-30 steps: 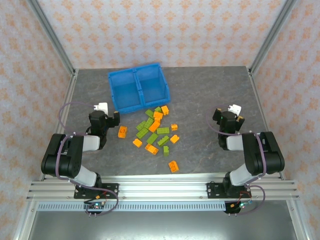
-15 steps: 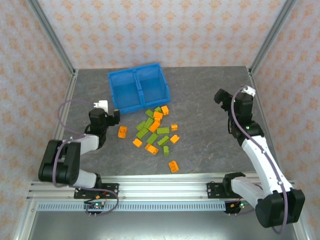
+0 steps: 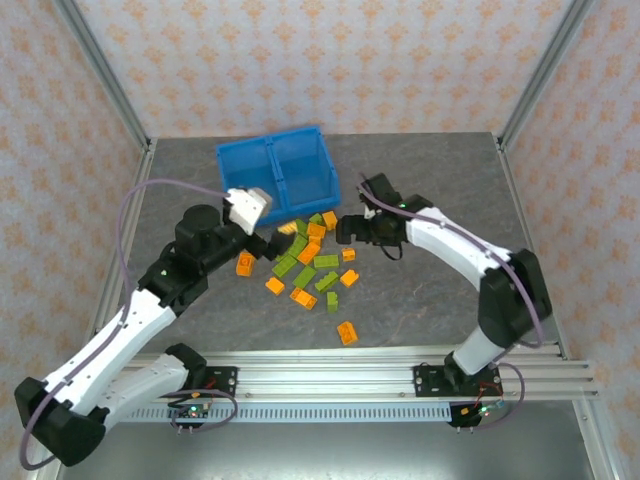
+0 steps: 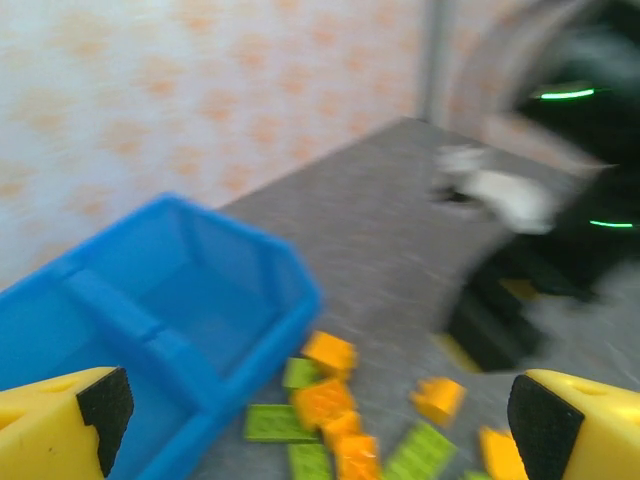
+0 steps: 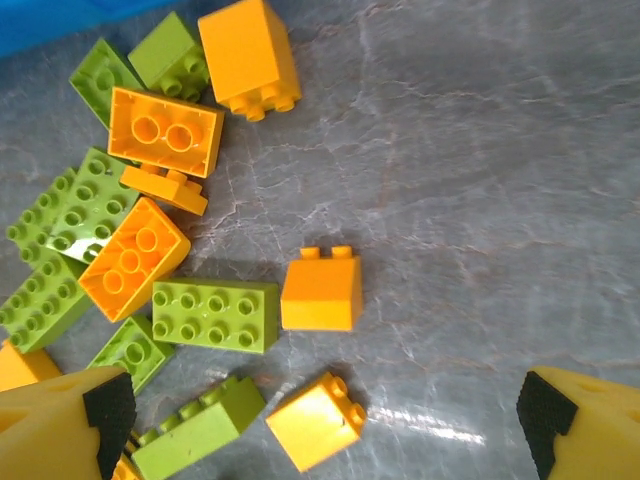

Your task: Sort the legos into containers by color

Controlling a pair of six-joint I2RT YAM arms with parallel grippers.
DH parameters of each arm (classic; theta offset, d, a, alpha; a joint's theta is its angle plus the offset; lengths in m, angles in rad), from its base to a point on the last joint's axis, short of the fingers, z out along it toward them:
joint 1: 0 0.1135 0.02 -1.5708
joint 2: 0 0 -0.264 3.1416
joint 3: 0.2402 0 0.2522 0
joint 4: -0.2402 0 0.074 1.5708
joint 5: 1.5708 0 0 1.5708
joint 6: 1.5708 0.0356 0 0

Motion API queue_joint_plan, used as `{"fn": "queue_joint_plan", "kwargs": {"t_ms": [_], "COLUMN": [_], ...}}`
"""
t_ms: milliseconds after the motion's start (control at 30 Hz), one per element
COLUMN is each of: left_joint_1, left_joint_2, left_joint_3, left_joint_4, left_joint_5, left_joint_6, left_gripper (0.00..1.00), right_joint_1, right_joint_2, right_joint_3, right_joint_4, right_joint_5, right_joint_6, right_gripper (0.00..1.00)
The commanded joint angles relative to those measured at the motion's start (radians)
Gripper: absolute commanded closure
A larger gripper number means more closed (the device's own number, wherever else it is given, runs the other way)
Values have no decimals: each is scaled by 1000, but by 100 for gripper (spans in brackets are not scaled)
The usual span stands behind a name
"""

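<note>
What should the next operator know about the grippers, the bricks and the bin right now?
Left gripper: open, empty, by the pile's left edge.
Right gripper: open, empty, over the pile's right side.
Legos: orange and green, mixed on the table in front of the blue bin.
Done: nothing; the bin looks empty.
Left: all of them, one colour per half of the bin.

The top camera overlooks the whole desk (image 3: pixel 420 300) from behind. Both wrist cameras (left one blurred) closely share the legos (image 5: pixel 215 315).

Grey marbled table (image 3: pixel 420 300), floral-patterned walls (image 3: pixel 300 70) on 3 sides, aluminium rail (image 3: pixel 330 375) at near edge.
</note>
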Motion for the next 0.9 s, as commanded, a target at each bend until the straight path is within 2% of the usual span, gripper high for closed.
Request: {"fn": "queue_joint_plan", "kwargs": {"t_ms": [0,67,133,267,367,567,867], "left_joint_1": [-64,-84,-88,-89,-89,-89,-88], "left_joint_2": [-30,-42,-62,-120,-134,-73,-111], "left_joint_3": [118,149,144,29,-49,-57,-109], "left_joint_4": [-411,-524,-585,-502,-428,-468,-420], "left_joint_5": [155,185,184,134,136,181,164], "left_joint_6": [227,320,389,430,450,489,512], "left_gripper": [0,0,0,0,0,0,0], "right_joint_1": [7,7,7,7,7,7,7], "right_joint_2": [84,154,227,329,391,486,539], "right_joint_3": [76,124,190,267,312,394,424], "right_joint_4": [35,71,82,123,135,111,99], "right_joint_5": [35,46,47,90,71,64,24], "right_joint_6": [-33,-49,-65,-63,-75,-73,-62], "right_gripper": [4,19,26,30,32,39,43]}}
